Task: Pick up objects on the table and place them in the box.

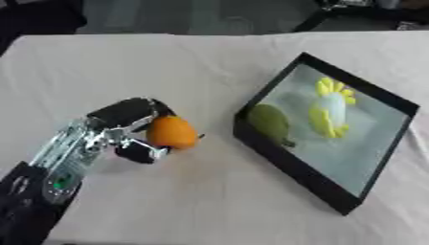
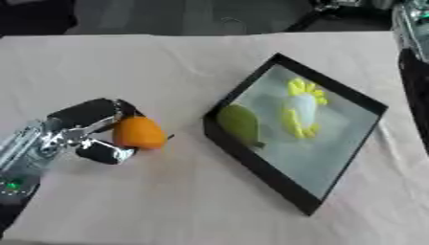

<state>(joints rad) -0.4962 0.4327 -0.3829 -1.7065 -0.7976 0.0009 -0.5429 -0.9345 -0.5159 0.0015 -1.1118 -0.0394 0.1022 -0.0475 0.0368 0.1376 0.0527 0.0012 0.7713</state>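
the left arm comes in from the lower left corner, silver and black, angled up across the table [image 1: 209, 191] toward the middle. its left hand [image 1: 126, 127] is curled round an orange fruit [image 1: 172, 132] — black fingers [image 1: 126, 111] over the top and far side, the thumb tucked beneath on the near side. the fruit pokes out to the right of the hand, its small stem end pointing toward the box [image 1: 285, 165]. whether it sits on the cloth or is lifted just off it, i cannot tell.

the box lies to the right, near but apart from the hand — a shallow black-walled tray with a pale floor, set askew to the table edge. inside, against the left wall, lies a green fruit [image 1: 270, 123]. just beside it, toward the far side, is a white and yellow thing [image 1: 332, 111] with frilly yellow edges.

at the right edge of the right eye view a strip of the right arm [image 2: 412, 52] shows; its hand is out of sight.
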